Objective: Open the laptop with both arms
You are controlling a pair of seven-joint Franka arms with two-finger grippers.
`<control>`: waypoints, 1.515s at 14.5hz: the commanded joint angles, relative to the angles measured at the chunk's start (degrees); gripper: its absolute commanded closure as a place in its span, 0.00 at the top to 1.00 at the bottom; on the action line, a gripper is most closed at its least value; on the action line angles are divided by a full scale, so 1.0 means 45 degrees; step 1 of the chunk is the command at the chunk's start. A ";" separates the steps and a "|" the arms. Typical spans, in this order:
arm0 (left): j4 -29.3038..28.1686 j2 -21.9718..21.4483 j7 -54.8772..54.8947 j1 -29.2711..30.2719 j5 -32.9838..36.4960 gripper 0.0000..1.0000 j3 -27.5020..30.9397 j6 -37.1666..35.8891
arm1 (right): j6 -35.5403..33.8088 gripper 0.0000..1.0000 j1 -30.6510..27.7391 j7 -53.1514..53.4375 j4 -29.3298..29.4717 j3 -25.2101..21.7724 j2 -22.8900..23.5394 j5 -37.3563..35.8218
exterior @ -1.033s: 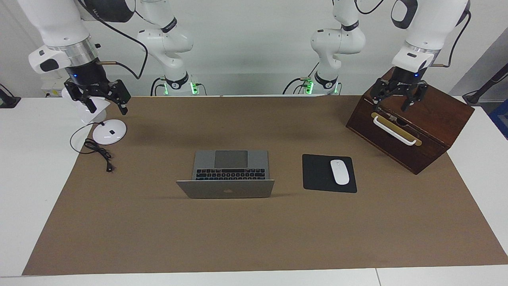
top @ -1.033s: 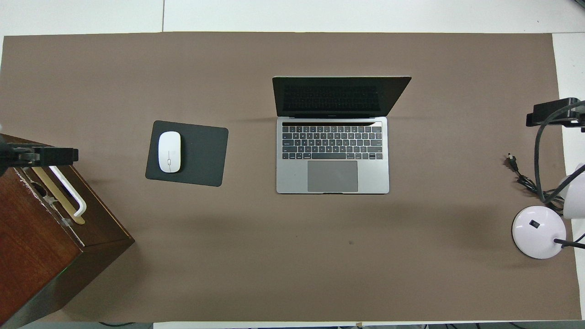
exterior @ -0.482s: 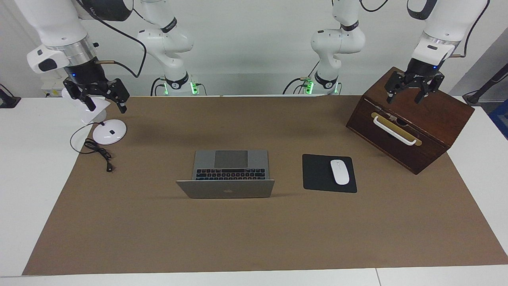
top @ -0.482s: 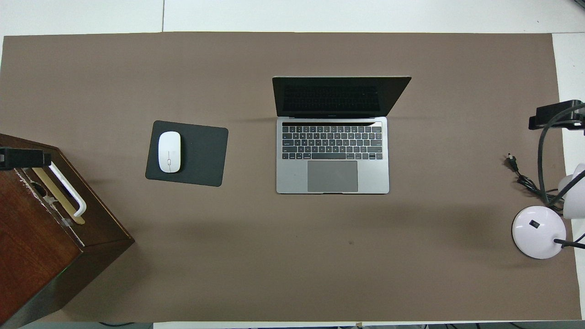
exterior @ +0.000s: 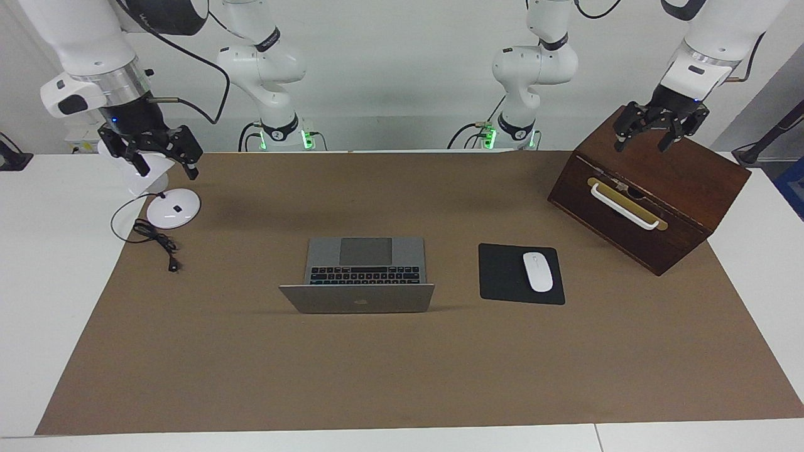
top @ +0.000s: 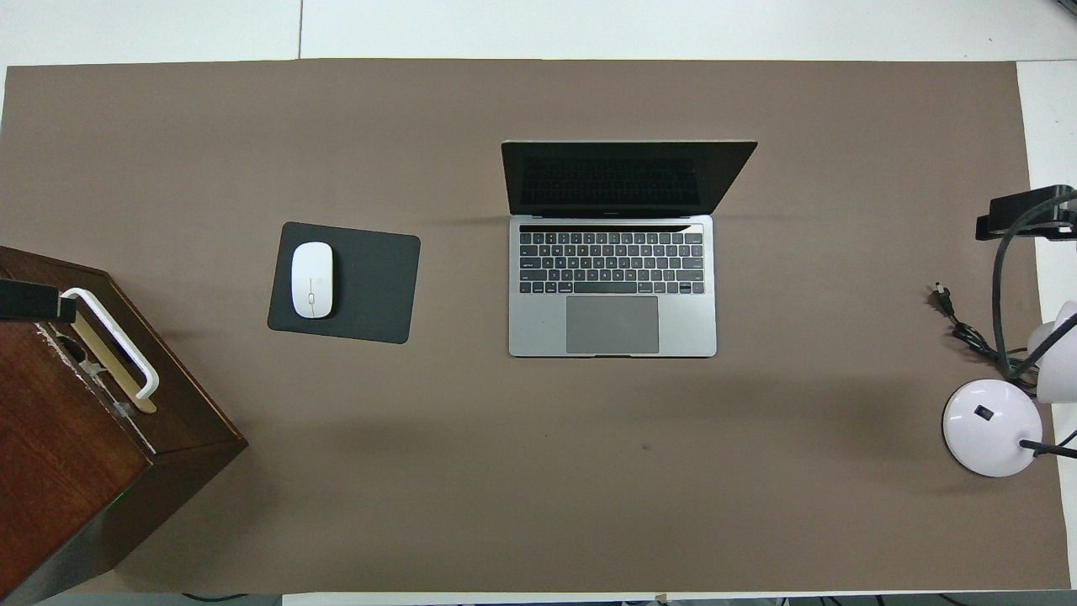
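Note:
The silver-grey laptop stands open in the middle of the brown mat, its lid upright with the apple logo turned away from the robots. The overhead view shows its dark screen, black keys and grey trackpad. My left gripper hangs open and empty over the wooden box, far from the laptop; only a black tip of the left gripper shows in the overhead view. My right gripper hangs open and empty over the lamp, at the right arm's end of the table. Neither gripper touches anything.
A dark wooden box with a white handle sits at the left arm's end. A black mouse pad with a white mouse lies beside the laptop. A white lamp base and black cable sit at the right arm's end.
My left gripper has risen and drawn back over the wooden box toward the table's end. My right gripper has hardly moved. The laptop has not moved.

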 commanded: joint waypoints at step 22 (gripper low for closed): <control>0.0686 0.0859 -0.0708 -0.0008 -0.0004 1.00 -0.0124 -0.0467 | 0.0260 1.00 -0.0005 -0.0163 -0.0652 0.0025 -0.0289 -0.0161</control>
